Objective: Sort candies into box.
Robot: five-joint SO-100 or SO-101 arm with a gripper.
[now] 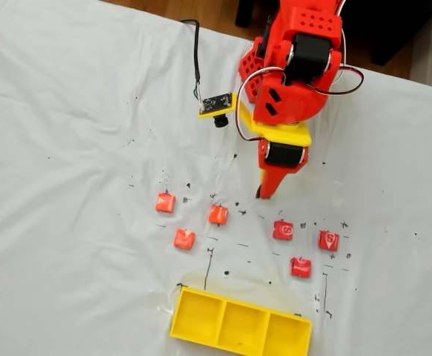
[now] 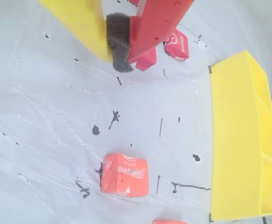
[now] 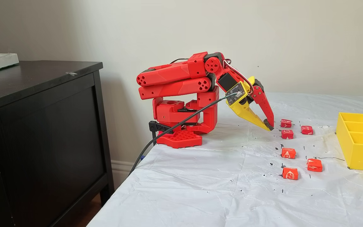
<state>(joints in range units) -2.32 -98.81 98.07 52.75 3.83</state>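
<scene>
My hand (image 3: 269, 127) hung just above the white-covered desk (image 1: 67, 222), its yellow and red fingers together at the tips and holding nothing. In a fixed view from above, six candies (image 1: 218, 215) lay loose on the desk, three left and three right of the hand. The yellow box (image 1: 241, 324) sat nearer than the candies, all three compartments bare.

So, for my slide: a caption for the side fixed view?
Red arm's shut gripper poised near six candies beside the empty yellow box.
</scene>
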